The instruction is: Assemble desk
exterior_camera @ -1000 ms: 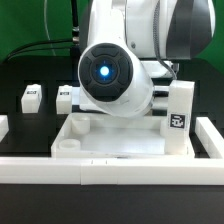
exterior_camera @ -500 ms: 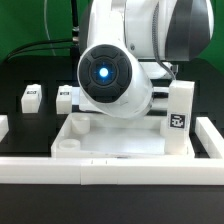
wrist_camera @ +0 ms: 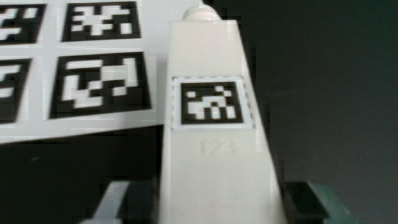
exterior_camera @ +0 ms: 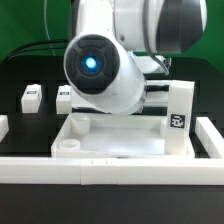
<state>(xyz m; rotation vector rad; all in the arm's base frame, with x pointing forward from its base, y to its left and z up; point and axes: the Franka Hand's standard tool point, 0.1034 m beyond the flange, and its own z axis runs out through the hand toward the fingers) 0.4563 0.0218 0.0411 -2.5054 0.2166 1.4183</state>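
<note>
In the wrist view a long square white leg [wrist_camera: 214, 150] with a black-and-white tag runs away from my gripper [wrist_camera: 217, 205]. The gripper is shut on the leg's near end, one finger on each side. Part of the leg lies across the marker board [wrist_camera: 71, 60]. In the exterior view the white tray-like tabletop [exterior_camera: 120, 143] lies at the front. One tagged leg [exterior_camera: 180, 108] stands upright at its corner on the exterior view's right. The arm's wrist [exterior_camera: 100, 65] hides the gripper and the held leg there.
Two more short white legs [exterior_camera: 30, 96] [exterior_camera: 64, 97] lie on the black table on the exterior view's left. A low white border rail [exterior_camera: 110, 170] runs along the front, and another [exterior_camera: 212, 135] along the exterior view's right side.
The jaws have closed on the leg. The arm's wrist has shifted toward the exterior view's left and slightly up. The tabletop and the other legs have not moved.
</note>
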